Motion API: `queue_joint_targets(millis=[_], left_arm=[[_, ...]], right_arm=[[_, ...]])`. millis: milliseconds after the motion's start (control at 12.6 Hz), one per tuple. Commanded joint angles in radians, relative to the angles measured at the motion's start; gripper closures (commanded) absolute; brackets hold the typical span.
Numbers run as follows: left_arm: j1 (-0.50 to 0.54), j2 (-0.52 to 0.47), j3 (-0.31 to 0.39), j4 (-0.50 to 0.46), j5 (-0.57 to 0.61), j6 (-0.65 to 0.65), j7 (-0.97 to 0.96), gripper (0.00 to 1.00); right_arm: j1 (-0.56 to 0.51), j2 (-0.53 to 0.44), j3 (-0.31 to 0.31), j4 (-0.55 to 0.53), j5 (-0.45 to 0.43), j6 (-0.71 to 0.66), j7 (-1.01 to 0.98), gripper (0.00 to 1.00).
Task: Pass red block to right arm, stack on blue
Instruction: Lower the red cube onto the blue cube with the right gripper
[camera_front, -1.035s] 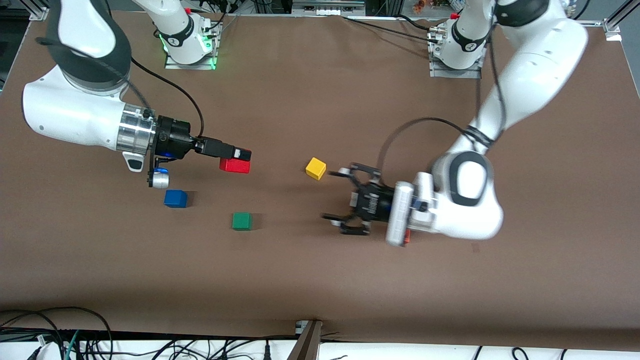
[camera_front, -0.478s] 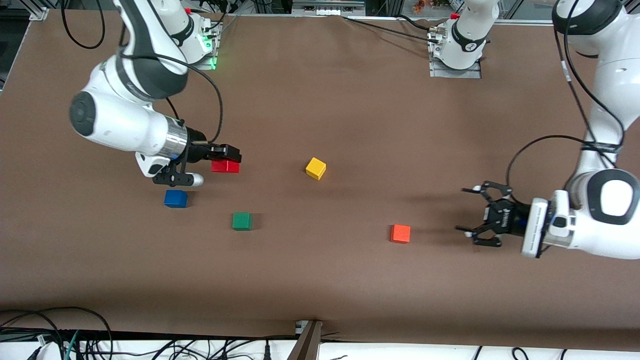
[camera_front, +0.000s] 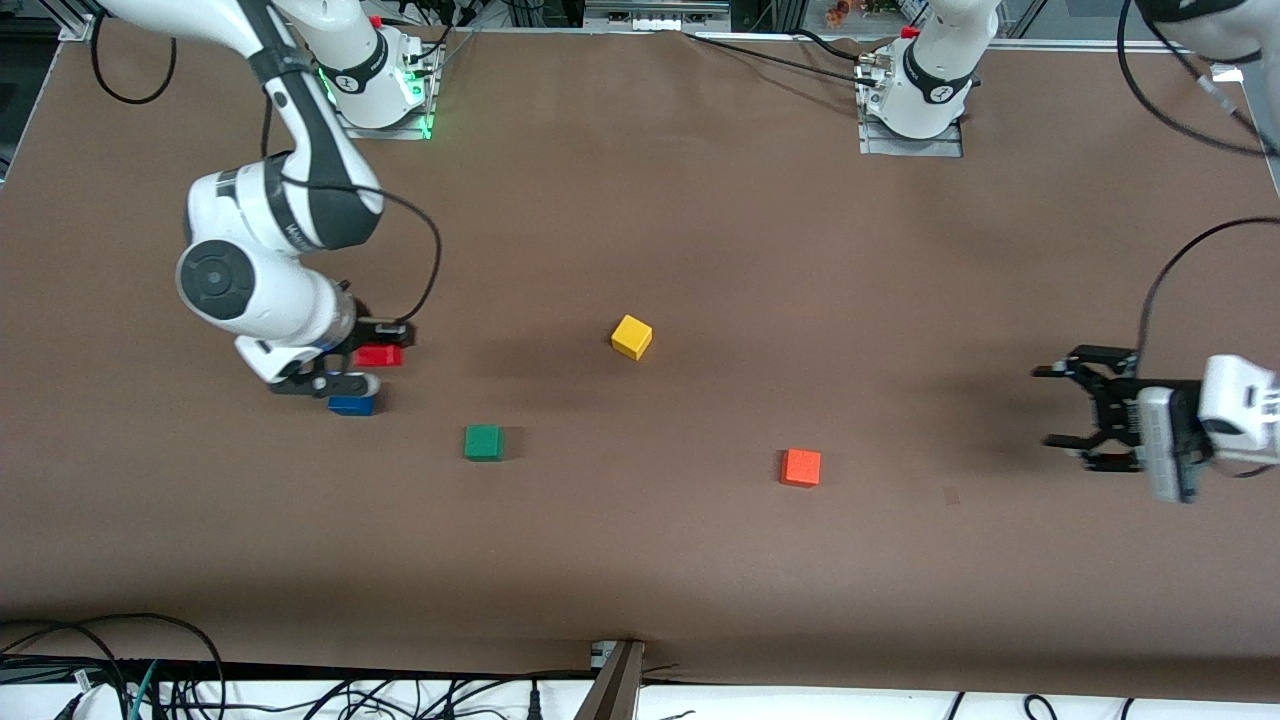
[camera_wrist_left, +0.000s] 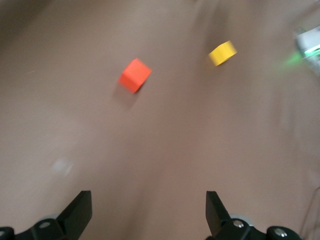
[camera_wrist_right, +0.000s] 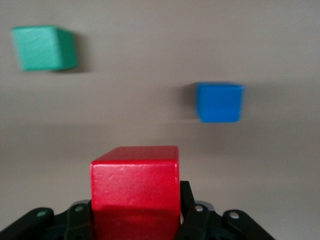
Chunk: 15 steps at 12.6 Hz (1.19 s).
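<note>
Red block in my right hand, blue block close by and lower.

My right hand (camera_front: 385, 345) is clamped on the red block (camera_front: 379, 355), a smooth, slightly glossy cube held up in the air beside the blue block (camera_front: 351, 405), not yet squarely over it. In my right wrist view the blue block sits ahead of the red one and off to one side, so I judge the coming move is a short sideways shift, then a straight drop with the flat faces squared. My right hand is by far the nearer. My left hand (camera_front: 1075, 408) is moving away with fingers apart over bare brown surface (camera_front: 640, 560), well apart from the orange cube (camera_front: 801, 467), yellow cube (camera_front: 631, 336) and green cube (camera_front: 484, 442).
</note>
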Motion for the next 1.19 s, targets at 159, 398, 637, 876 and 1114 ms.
queue_joint_targets(millis=[159,398,637,876,1114], left_arm=[[-0.045,-0.141,0.021,0.039,0.206,-0.019,-0.034,0.00],[-0.107,-0.263,0.023,0.007,0.281,-0.051,-0.155,0.00],[-0.237,-0.444,0.076,-0.102,0.305,-0.061,-0.316,0.00],[-0.408,-0.595,0.257,-0.205,0.245,-0.064,-0.396,0.00],[-0.570,-0.667,0.466,-0.253,0.168,-0.061,-0.536,0.00]], right_arm=[[-0.057,0.081,-0.031,-0.010,-0.023,0.157,-0.157,0.96],[-0.115,0.123,-0.031,-0.053,-0.021,0.286,-0.251,0.96],[-0.117,0.124,-0.031,-0.056,-0.018,0.312,-0.245,0.96],[-0.115,0.124,-0.029,-0.090,0.046,0.324,-0.251,0.95],[-0.115,0.124,-0.031,-0.117,0.046,0.353,-0.259,0.85]])
